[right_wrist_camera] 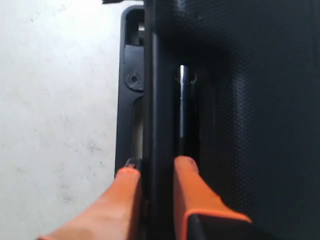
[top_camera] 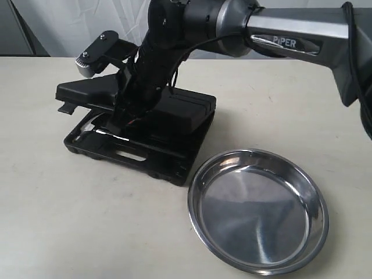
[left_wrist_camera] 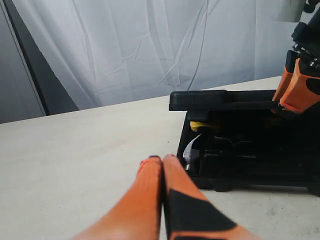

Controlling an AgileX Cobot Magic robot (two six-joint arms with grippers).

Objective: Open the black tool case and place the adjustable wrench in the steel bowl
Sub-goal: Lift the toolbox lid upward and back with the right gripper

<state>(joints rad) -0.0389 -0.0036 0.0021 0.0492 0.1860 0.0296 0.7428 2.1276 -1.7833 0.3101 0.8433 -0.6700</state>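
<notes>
The black tool case [top_camera: 157, 154] lies at centre left of the table with its lid [top_camera: 174, 110] raised a little off the base. My right gripper [top_camera: 119, 116] reaches across and is shut on the lid's front edge; in the right wrist view the gripper [right_wrist_camera: 157, 167] has an orange finger on each side of that edge. The adjustable wrench is not identifiable; only a silver glint [left_wrist_camera: 192, 145] shows in the gap. The steel bowl [top_camera: 258, 212] sits empty at the front right. My left gripper [left_wrist_camera: 162, 159] is shut on nothing, above the table beside the case [left_wrist_camera: 245, 150].
The right arm [top_camera: 290, 29] spans the back of the table above the case. White curtain [left_wrist_camera: 150, 45] hangs behind. A yellow part [left_wrist_camera: 197, 125] shows inside the case. Bare tabletop [top_camera: 70, 209] lies in front of the case.
</notes>
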